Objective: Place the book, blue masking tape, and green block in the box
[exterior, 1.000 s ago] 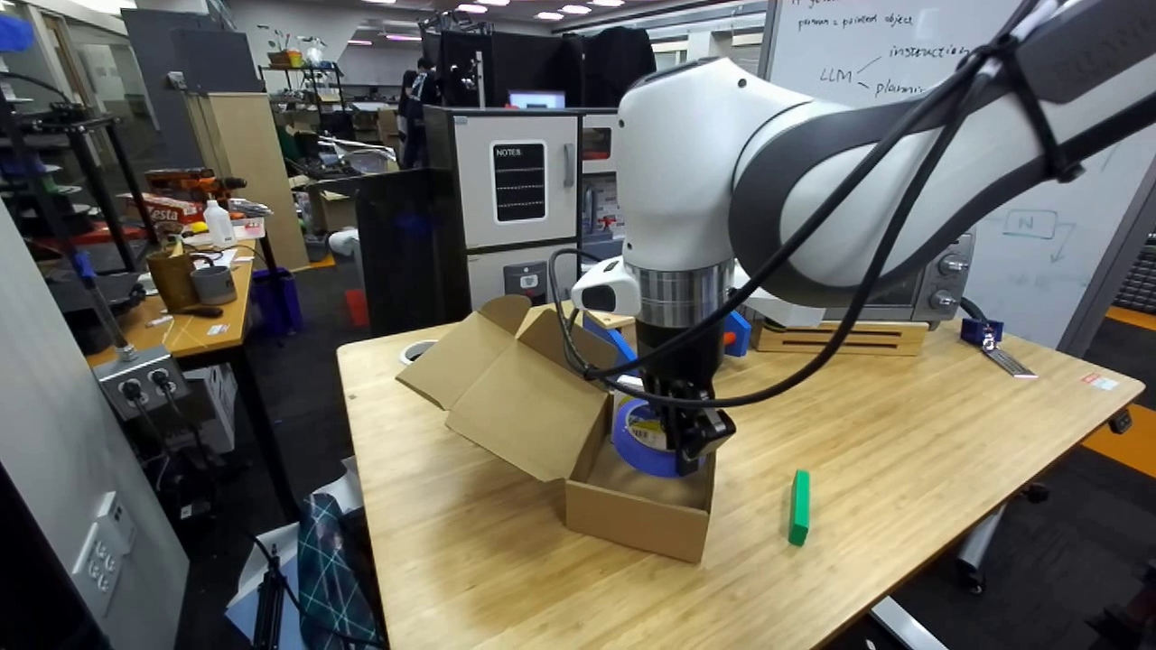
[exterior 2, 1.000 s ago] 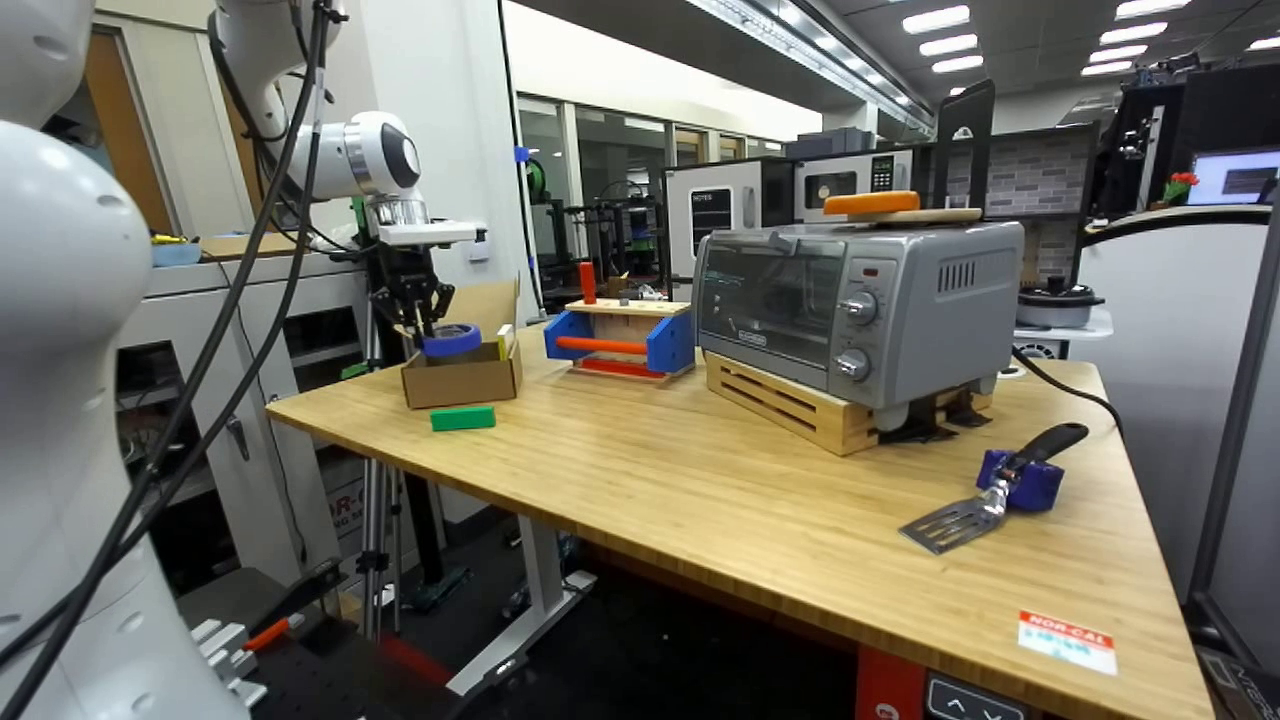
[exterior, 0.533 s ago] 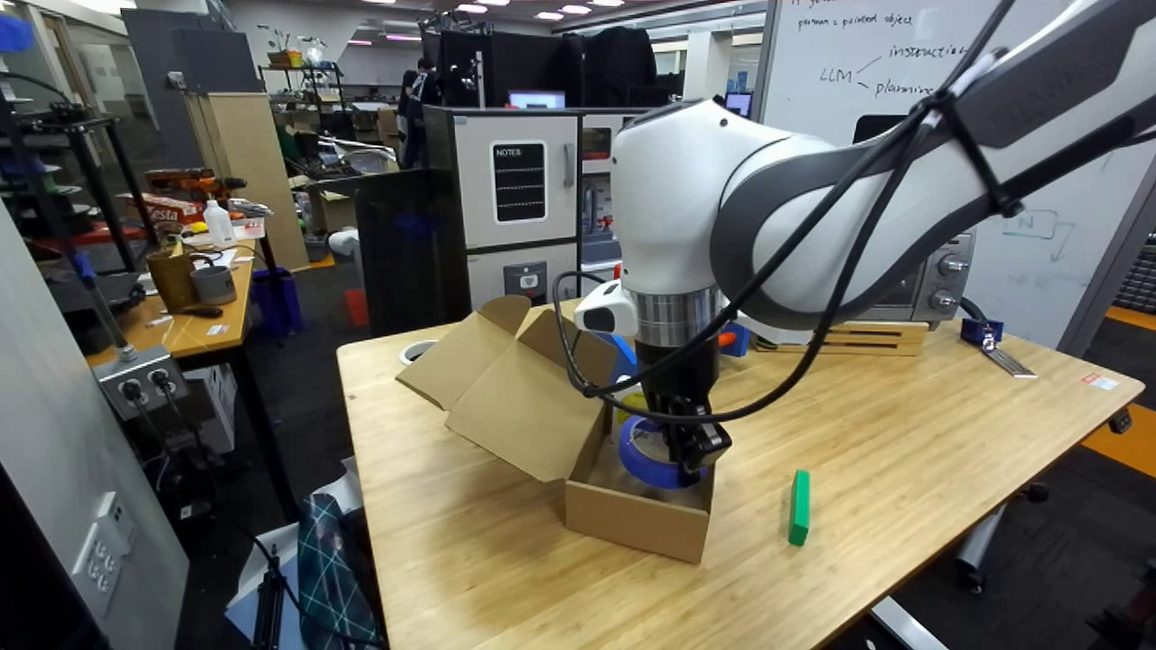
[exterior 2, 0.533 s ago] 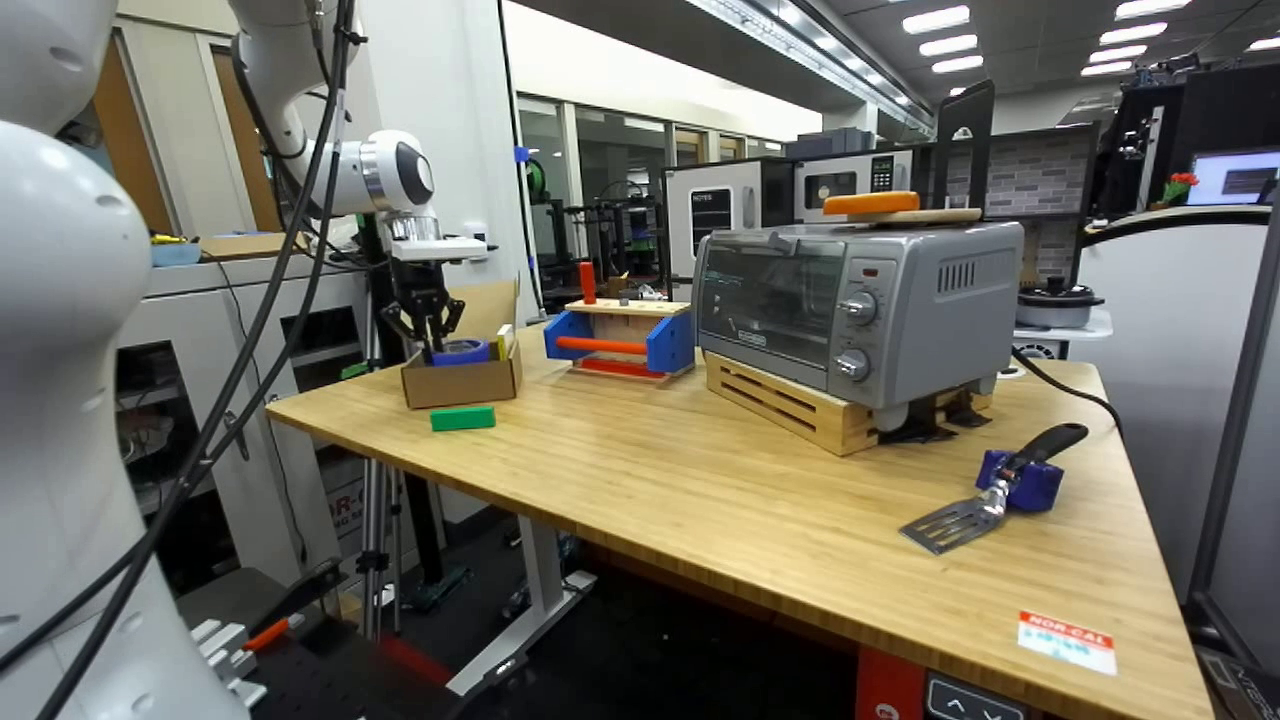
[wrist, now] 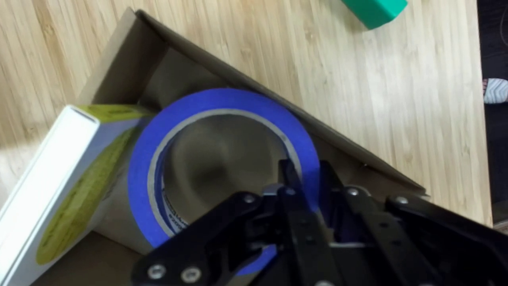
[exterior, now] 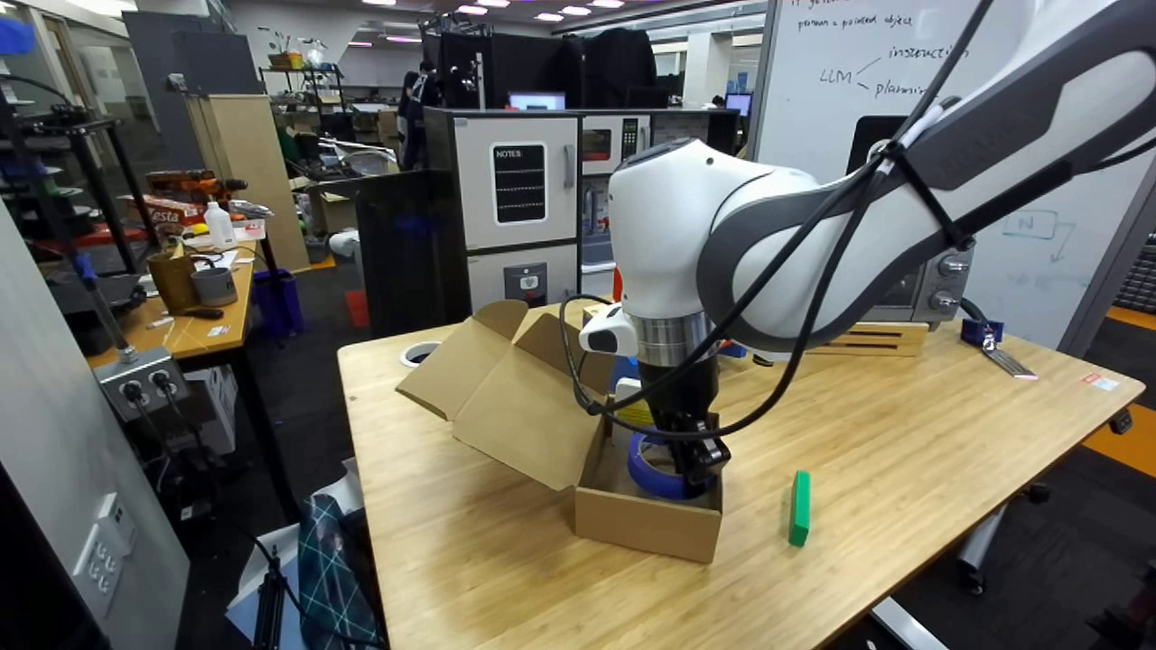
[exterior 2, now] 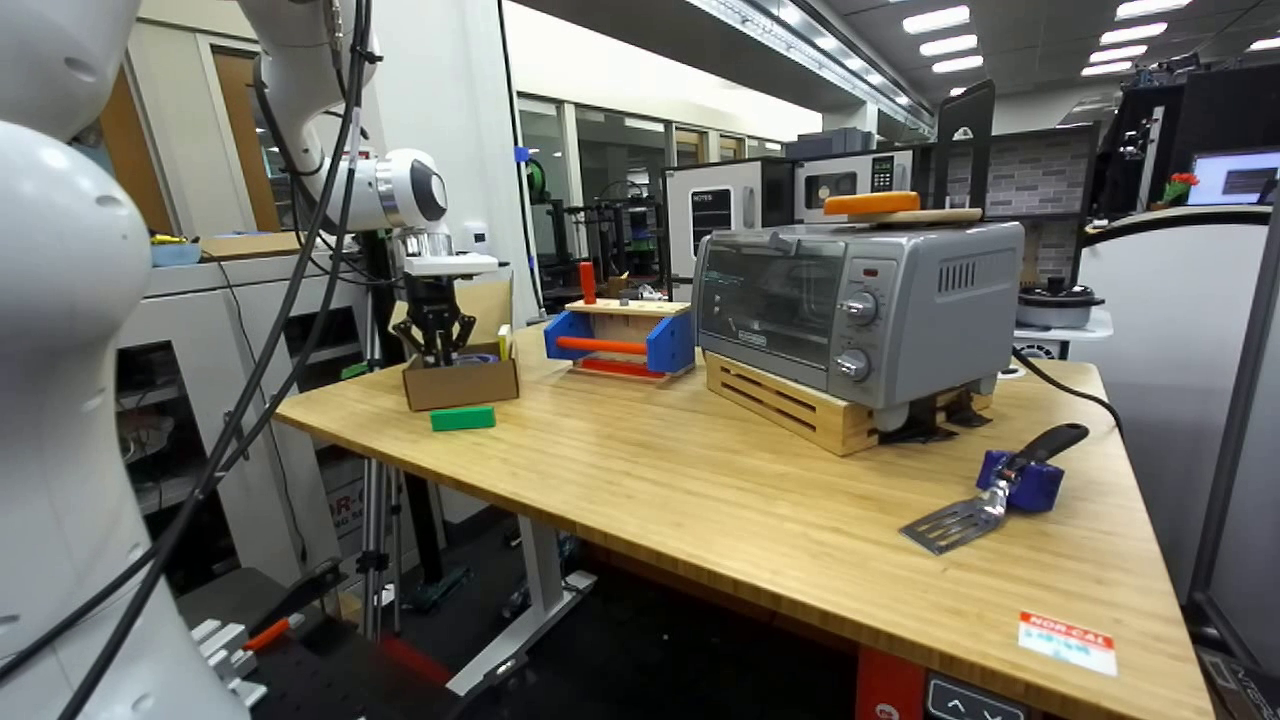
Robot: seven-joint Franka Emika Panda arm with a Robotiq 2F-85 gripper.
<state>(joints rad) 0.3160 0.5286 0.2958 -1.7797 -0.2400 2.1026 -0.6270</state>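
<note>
My pincer grips the blue masking tape, one finger in its hollow and one outside, at three o'clock on the ring in the wrist view. I hold it inside the box; whether it touches the bottom, I cannot tell. The book stands tilted in the box, at the tape's nine o'clock. The green block lies outside on the table, between one and two o'clock.
</note>
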